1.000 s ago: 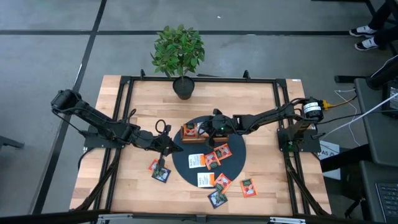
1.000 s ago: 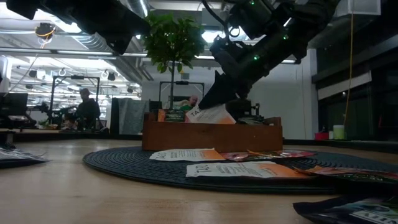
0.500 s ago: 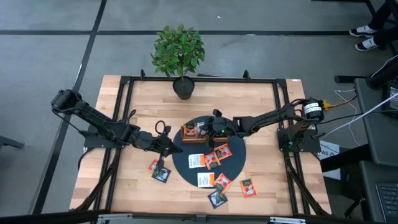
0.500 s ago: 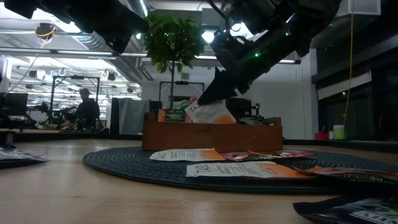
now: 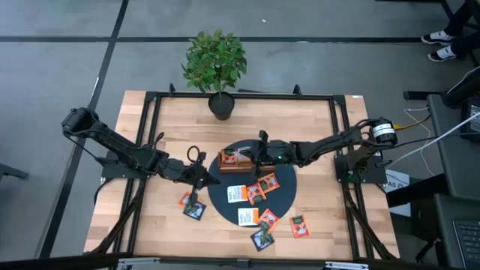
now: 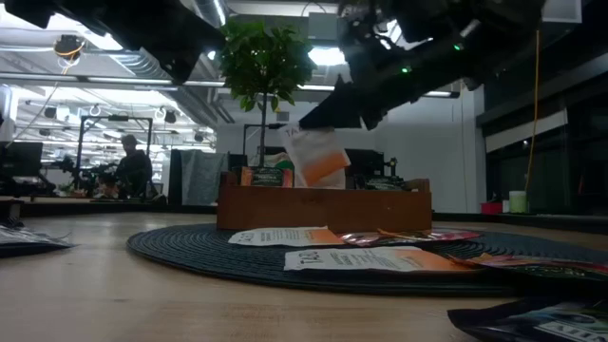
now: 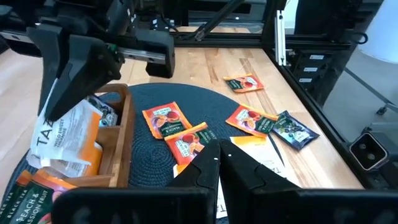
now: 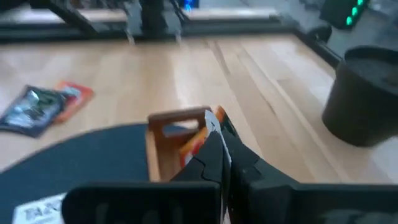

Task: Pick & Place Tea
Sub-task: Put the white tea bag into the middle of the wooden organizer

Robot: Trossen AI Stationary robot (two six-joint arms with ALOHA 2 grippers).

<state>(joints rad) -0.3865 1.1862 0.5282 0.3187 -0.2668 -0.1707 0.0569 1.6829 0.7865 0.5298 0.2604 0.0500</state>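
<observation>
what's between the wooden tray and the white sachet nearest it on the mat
Nothing: in the low view the wooden tray and the nearest white sachet are parted only by bare dark mat. The high view agrees.

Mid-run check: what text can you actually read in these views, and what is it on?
"TA": large letters on the white sachet, held by the right hand over the wooden tray.
"WILD SWEET ORANGE": smaller print on that sachet, only roughly legible.
"PEACH & PASSION FRUIT": on the orange sachet beside it, partly cut off.
On the other sachets, "TAZO" on the white ones and "PEACH &" on orange ones can be read; the rest is too small or blurred.
</observation>
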